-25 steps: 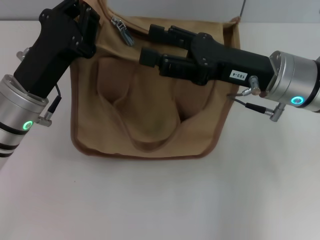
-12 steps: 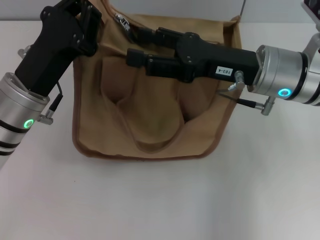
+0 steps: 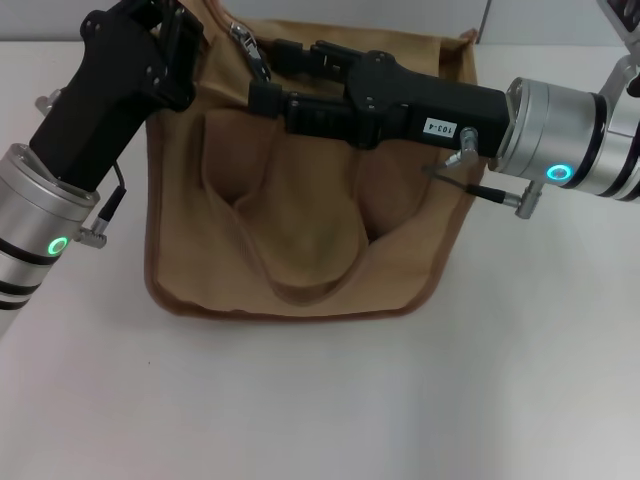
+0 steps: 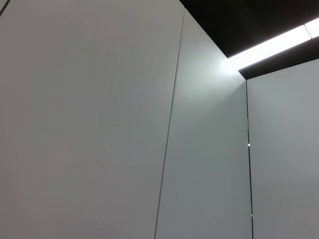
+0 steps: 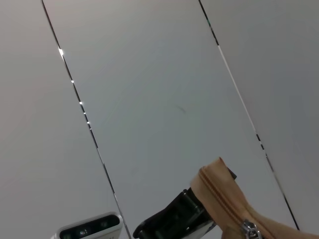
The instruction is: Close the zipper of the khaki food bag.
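Zipper: pull tab (image 3: 250, 50) just beside right pincer (image 3: 268, 72) fingertips, which are spread apart.
Bag (image 3: 300, 250): left pincer (image 3: 170, 30) at its corner, grip unclear.

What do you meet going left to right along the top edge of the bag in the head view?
Left gripper at the bag's left corner → silver pull tab of the zipper → right gripper reaching in → far right corner of the khaki food bag.
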### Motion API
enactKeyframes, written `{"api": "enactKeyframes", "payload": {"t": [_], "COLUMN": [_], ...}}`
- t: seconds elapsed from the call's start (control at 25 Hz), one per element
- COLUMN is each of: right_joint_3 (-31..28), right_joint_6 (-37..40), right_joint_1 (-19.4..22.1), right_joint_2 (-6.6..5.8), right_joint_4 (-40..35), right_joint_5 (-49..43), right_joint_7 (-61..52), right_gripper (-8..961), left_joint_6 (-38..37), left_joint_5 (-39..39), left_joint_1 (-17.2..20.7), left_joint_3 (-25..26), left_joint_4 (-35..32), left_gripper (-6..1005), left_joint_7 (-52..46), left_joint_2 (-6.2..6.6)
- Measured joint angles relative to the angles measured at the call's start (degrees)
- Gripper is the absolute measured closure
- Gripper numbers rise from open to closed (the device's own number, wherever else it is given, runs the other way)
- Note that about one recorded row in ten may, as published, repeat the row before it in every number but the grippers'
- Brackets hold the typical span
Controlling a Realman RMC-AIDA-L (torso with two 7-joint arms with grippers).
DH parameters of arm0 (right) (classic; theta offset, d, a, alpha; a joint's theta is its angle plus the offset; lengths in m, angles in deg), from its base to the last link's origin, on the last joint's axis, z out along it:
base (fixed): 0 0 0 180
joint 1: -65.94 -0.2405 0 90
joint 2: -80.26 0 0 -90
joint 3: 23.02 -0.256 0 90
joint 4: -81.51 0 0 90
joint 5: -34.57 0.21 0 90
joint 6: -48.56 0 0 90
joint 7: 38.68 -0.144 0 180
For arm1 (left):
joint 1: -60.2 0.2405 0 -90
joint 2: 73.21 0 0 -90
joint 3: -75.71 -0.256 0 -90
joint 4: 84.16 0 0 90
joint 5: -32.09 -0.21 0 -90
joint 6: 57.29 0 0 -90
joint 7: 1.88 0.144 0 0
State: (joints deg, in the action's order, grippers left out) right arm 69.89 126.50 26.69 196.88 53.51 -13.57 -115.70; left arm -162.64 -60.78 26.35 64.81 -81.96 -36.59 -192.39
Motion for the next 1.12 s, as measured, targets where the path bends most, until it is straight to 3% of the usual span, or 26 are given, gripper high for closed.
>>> {"api": "enactKeyframes", "payload": {"t": [0.24,1.12], "right_joint_3": [0.3,0.3], "right_joint_6": [0.1,0.5], "right_joint_1": [-0.1,-0.8], "right_joint_2": [0.62,1.04], "right_joint_4": [-0.9,-1.0], "right_joint_5": [0.0,-2.9], "right_joint_7": [0.3,-3.6], "right_gripper": [119,120], "left_joint_6": [0.2,0.3], "left_joint_5": [0.1,0.3], "left_joint_1": [-0.1,-0.1], "left_joint_3": [0.0,0.3], "left_joint_4": [0.0,0.0], "left_gripper": [947,942], "left_joint_7": [0.0,0.0], "left_joint_2": [0.00,0.00]}}
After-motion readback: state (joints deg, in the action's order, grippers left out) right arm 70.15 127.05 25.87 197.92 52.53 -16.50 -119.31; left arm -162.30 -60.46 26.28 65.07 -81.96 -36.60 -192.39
